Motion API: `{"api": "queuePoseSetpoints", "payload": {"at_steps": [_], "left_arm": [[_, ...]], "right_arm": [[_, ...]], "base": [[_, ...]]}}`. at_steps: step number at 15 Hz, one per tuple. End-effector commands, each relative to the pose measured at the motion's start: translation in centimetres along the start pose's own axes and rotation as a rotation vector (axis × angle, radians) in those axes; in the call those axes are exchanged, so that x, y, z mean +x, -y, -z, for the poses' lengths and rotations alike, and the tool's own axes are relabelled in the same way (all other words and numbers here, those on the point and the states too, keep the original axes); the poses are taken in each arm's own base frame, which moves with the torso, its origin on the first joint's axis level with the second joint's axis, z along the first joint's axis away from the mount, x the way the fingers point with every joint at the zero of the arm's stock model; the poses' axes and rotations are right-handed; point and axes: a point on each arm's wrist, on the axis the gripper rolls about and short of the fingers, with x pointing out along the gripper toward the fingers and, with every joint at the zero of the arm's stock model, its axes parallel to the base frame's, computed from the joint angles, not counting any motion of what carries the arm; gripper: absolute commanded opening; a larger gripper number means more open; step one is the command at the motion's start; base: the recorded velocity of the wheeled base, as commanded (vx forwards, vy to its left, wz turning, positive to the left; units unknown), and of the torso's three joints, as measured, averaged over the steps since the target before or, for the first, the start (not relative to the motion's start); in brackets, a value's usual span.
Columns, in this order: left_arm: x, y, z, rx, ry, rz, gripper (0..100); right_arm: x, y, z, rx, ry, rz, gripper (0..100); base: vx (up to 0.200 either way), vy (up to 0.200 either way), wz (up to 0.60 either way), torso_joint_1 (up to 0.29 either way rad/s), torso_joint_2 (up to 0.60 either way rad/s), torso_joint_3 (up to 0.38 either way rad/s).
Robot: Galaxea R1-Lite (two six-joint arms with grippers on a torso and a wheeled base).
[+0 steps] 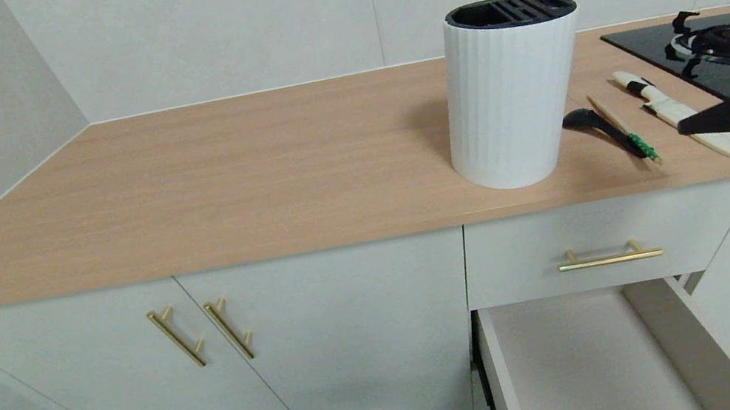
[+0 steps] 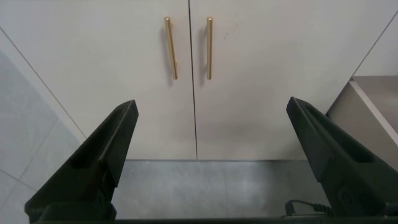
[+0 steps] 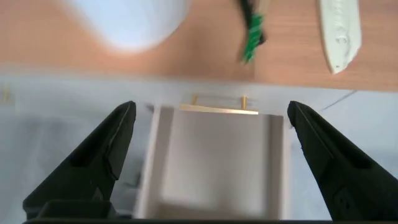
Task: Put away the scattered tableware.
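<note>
A white ribbed utensil holder [image 1: 511, 105] with a black slotted top stands on the wooden counter [image 1: 254, 172]. To its right lie a black ladle [image 1: 592, 122], a wooden chopstick with a green end and a white knife [image 1: 676, 114]. My right gripper [image 1: 700, 122] hovers open at the counter's front edge, just right of the knife's tip. Its wrist view looks down on the holder [image 3: 130, 22], the chopstick's green end [image 3: 252, 34], the knife [image 3: 341, 31] and the right gripper [image 3: 210, 109]. My left gripper [image 2: 211, 102] is open and empty, low before the cabinet doors.
An empty drawer [image 1: 580, 362] is pulled open below the counter, under a shut drawer with a gold handle [image 1: 609, 259]. A gas hob [image 1: 728, 47] sits at the back right. Two cabinet doors with gold handles [image 2: 188, 48] face the left gripper. Tiled walls enclose the counter's back and left.
</note>
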Motion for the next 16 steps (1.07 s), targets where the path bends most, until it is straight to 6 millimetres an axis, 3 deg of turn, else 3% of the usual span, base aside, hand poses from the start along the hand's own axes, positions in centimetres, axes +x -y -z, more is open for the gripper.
{"api": "queuePoseSetpoints", "payload": {"at_steps": [1,3,5,16], "left_arm": [[0.0,0.0,0.0,0.000,-0.001,0.000,100],[0.0,0.0,0.0,0.000,0.001,0.000,100],[0.0,0.0,0.0,0.000,-0.001,0.000,100],[0.0,0.0,0.0,0.000,-0.001,0.000,100]], "right_arm": [[7.1,-0.7,-0.5,0.078,-0.124,0.160,100],[10.0,-0.8,0.1,0.069,-0.130,0.271,100],[11.7,-1.1,0.3,0.115,-0.079,0.271,100],[13.2,-0.6,0.8,0.115,-0.081,0.302,100]], "base": [[0.000,0.000,0.00,0.000,0.00,0.000],[0.000,0.000,0.00,0.000,0.00,0.000],[0.000,0.000,0.00,0.000,0.00,0.000],[0.000,0.000,0.00,0.000,0.00,0.000]]}}
